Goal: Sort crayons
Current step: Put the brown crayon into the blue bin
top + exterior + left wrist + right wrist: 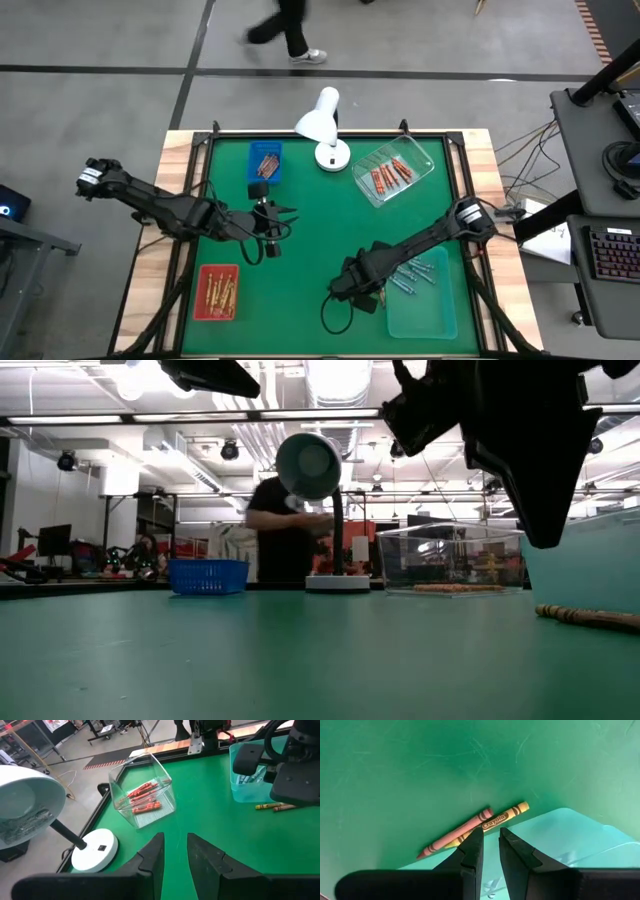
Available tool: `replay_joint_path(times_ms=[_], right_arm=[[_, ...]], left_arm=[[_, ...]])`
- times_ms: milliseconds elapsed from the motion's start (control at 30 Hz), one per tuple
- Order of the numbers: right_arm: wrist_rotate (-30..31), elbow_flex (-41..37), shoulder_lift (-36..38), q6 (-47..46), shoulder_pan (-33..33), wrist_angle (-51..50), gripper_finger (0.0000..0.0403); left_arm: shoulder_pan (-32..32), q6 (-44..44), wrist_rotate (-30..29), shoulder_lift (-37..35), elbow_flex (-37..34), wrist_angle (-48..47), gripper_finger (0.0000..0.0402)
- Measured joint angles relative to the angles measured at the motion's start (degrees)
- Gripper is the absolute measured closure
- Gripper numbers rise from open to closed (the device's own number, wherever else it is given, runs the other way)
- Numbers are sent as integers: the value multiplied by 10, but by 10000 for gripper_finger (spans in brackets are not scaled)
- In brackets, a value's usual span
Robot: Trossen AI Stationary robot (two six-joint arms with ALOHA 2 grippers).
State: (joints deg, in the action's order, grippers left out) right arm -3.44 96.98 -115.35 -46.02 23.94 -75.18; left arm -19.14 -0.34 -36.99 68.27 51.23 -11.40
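The right gripper (490,845) hangs low over the near right of the green surface (300,250), fingers slightly parted and empty, just above two loose crayons (472,831) lying touching beside the pale blue tray (560,845). To do this well, I judge it should centre on one crayon only, square across its length. Farther left, the left gripper (175,855) waits mid-surface, narrowly open, empty. Sorted red crayons fill the far clear tray (392,172).

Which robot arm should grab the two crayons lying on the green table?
The right. Its gripper hangs just above the reddish crayon and yellow crayon beside the light blue tray, fingers slightly apart. The left gripper is farther off, mid-table.
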Motion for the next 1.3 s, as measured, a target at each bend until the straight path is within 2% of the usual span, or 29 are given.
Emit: replay_joint_path(times_ms=[200, 567, 833, 1300], right_arm=[[2, -11, 0, 0, -2, 2, 351], [3, -12, -47, 118, -26, 11, 351], [-31, 15, -89, 182, -50, -6, 351], [-58, 49, -89, 189, -41, -57, 351]], left_arm=[[0, 0, 0, 0, -1, 0, 335], [0, -1, 0, 0, -3, 2, 336], [0, -1, 0, 0, -3, 3, 336], [0, -2, 0, 0, -4, 0, 336]])
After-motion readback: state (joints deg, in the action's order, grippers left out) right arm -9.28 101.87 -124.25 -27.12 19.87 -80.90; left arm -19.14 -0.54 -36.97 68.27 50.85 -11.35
